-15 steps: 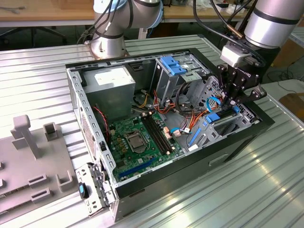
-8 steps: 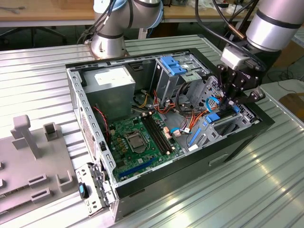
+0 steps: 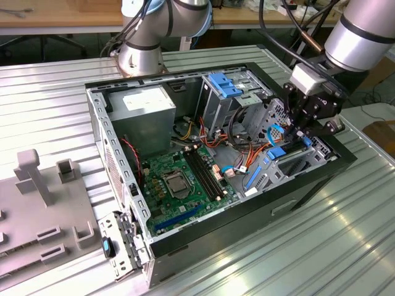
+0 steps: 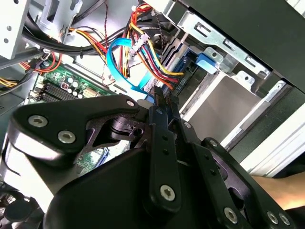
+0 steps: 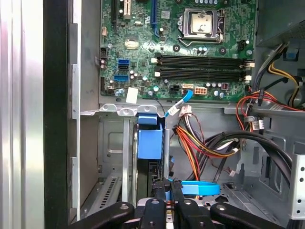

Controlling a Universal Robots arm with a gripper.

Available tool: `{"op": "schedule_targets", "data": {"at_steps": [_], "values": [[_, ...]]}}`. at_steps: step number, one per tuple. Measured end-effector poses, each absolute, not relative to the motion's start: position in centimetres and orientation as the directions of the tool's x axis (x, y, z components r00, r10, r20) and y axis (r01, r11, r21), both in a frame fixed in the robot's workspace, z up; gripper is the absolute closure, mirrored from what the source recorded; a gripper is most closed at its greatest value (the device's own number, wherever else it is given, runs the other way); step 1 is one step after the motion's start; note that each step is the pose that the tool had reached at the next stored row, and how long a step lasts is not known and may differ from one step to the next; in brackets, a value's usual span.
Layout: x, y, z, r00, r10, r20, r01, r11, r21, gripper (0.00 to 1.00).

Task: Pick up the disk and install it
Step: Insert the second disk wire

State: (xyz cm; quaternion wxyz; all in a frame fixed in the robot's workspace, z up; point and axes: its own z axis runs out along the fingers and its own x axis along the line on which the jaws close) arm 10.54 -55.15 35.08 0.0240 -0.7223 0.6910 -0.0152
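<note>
The disk (image 5: 150, 140) stands on edge in the metal bay (image 5: 112, 157) at the front corner of the open computer case (image 3: 123, 166); I see its bright blue rail and a dark end below it. My gripper (image 5: 167, 192) is shut, its black fingers (image 5: 159, 202) pressed together right at the disk's near end. I cannot tell whether they pinch any part of it. In the exterior view the gripper (image 3: 302, 132) hangs over that bay (image 3: 315, 151) at the case's right end. In the second wrist view the gripper (image 4: 158, 101) ends beside a bundle of coloured wires (image 4: 157, 62).
Green motherboard (image 3: 182, 179) covers part of the case floor. A grey power supply (image 3: 145, 105) and a silver drive cage with blue latches (image 3: 225, 86) sit at the back. Loose cables (image 5: 200, 143) and a blue flat cable (image 5: 200, 187) crowd the bay's side. A grey fixture (image 3: 43, 203) lies at the exterior view's left.
</note>
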Motion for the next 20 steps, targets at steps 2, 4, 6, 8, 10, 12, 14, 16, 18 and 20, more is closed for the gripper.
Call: {"op": "schedule_targets", "data": {"at_steps": [2,4,6,8,10,12,14,16,18,20], "values": [[10.54,-55.46,35.07,0.045,-0.999,-0.017,-0.997,-0.044,-0.056,0.84],[10.53,-55.74,35.07,0.045,-0.999,-0.018,-0.997,-0.043,-0.056,0.84],[10.55,-55.80,35.07,0.044,-0.999,-0.019,-0.998,-0.043,-0.056,0.84],[10.60,-55.79,35.07,0.037,-0.999,-0.018,-0.998,-0.036,-0.056,0.84],[10.62,-55.80,35.04,0.031,-0.999,-0.018,-0.998,-0.030,-0.056,0.84],[10.62,-55.80,35.04,0.030,-0.999,-0.018,-0.998,-0.029,-0.056,0.84],[10.62,-55.86,35.02,0.030,-0.999,-0.019,-0.998,-0.028,-0.056,0.84],[10.62,-55.89,35.01,0.030,-0.999,-0.019,-0.998,-0.029,-0.056,0.84],[10.66,-55.89,35.00,0.030,-0.999,-0.019,-0.998,-0.029,-0.056,0.84],[10.71,-55.89,35.00,0.030,-0.999,-0.019,-0.998,-0.029,-0.056,0.84]]}}
